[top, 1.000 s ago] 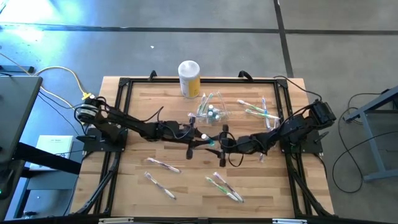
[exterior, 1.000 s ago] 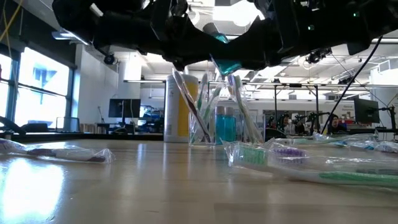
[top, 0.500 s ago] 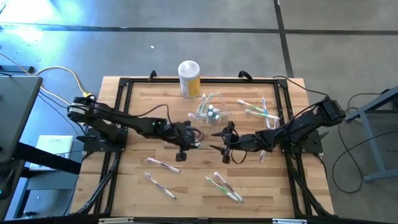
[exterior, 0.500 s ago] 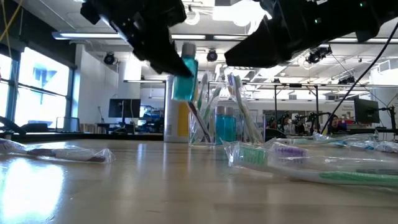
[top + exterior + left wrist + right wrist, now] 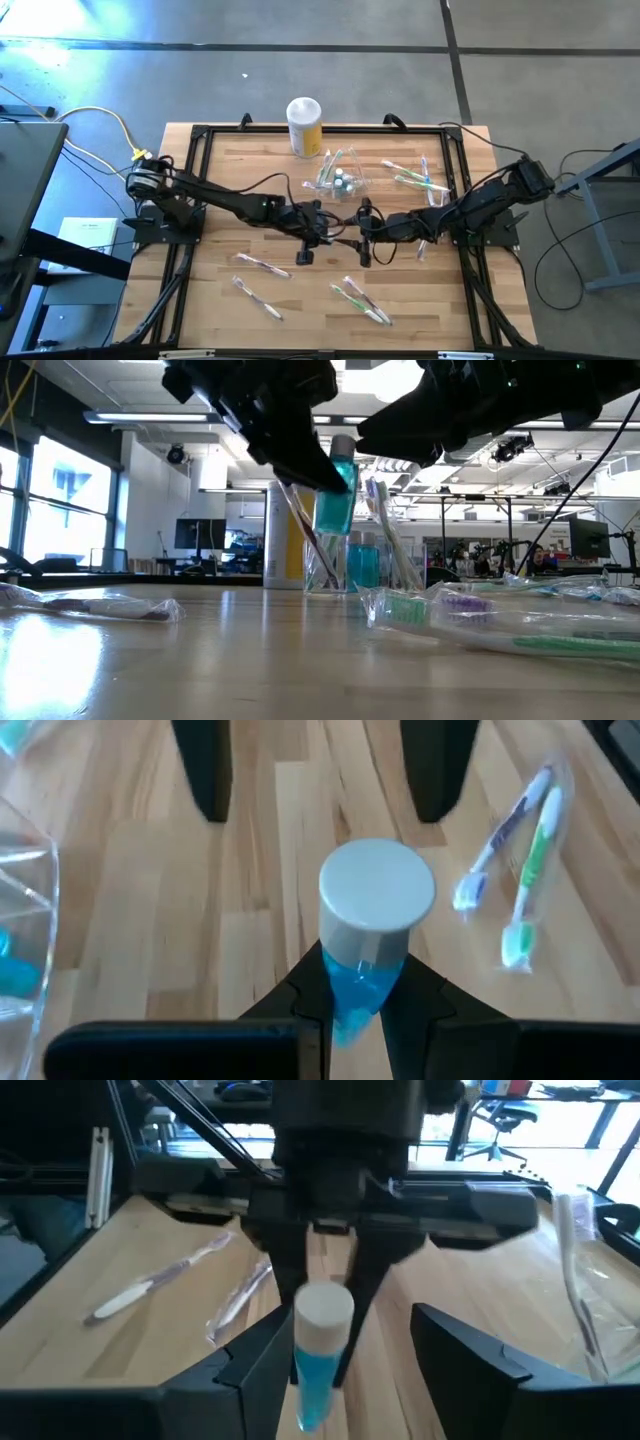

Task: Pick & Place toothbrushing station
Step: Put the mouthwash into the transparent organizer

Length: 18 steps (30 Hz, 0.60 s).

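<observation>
Now the left gripper [image 5: 352, 1010], pinching a small blue-liquid bottle with a grey cap [image 5: 372, 920], is hovering mid-table; the clear plastic toothbrushing station [image 5: 340, 180] is standing just beyond, toward the table's far edge, while the spread right gripper [image 5: 345, 1355] is facing it.

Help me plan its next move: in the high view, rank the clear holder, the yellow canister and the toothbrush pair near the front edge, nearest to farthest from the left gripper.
From the left gripper:
1. Clear holder, behind it, mid-table.
2. Toothbrush pair, front, to its right; nearly as close.
3. Yellow canister, at the back edge.
</observation>
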### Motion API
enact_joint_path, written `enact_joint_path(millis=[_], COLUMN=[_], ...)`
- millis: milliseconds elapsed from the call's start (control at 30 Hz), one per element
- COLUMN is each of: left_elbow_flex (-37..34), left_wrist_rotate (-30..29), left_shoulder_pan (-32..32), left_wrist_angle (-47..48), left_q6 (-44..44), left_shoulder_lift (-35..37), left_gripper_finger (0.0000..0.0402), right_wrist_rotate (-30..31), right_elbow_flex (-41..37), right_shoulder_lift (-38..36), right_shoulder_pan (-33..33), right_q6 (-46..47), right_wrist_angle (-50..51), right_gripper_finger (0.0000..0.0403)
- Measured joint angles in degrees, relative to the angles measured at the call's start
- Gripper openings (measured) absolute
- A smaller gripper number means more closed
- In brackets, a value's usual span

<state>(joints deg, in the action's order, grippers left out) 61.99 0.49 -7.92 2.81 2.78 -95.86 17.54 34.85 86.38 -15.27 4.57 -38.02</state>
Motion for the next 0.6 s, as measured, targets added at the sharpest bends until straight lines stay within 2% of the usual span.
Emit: enact_joint_path(millis=[167, 600], left_elbow_flex=[2.14, 2.3], left_wrist_rotate=[-1.66, -3.64], left_shoulder_pan=[0.0, 0.01], left_wrist_angle=[0.34, -2.45], left_q6=[-1.0, -1.0], left_shoulder_lift=[-0.93, -0.93], left_gripper_finger=[0.0045, 0.0045], right_wrist_rotate=[-1.61, -4.58], right_elbow_flex=[0.02, 0.02], right_shoulder_lift=[0.18, 0.18], right_shoulder_pan=[0.04, 1.21], right_q6=[0.02, 1.97], right_wrist_angle=[-1.31, -0.24], right_gripper_finger=[0.0192, 0.0191])
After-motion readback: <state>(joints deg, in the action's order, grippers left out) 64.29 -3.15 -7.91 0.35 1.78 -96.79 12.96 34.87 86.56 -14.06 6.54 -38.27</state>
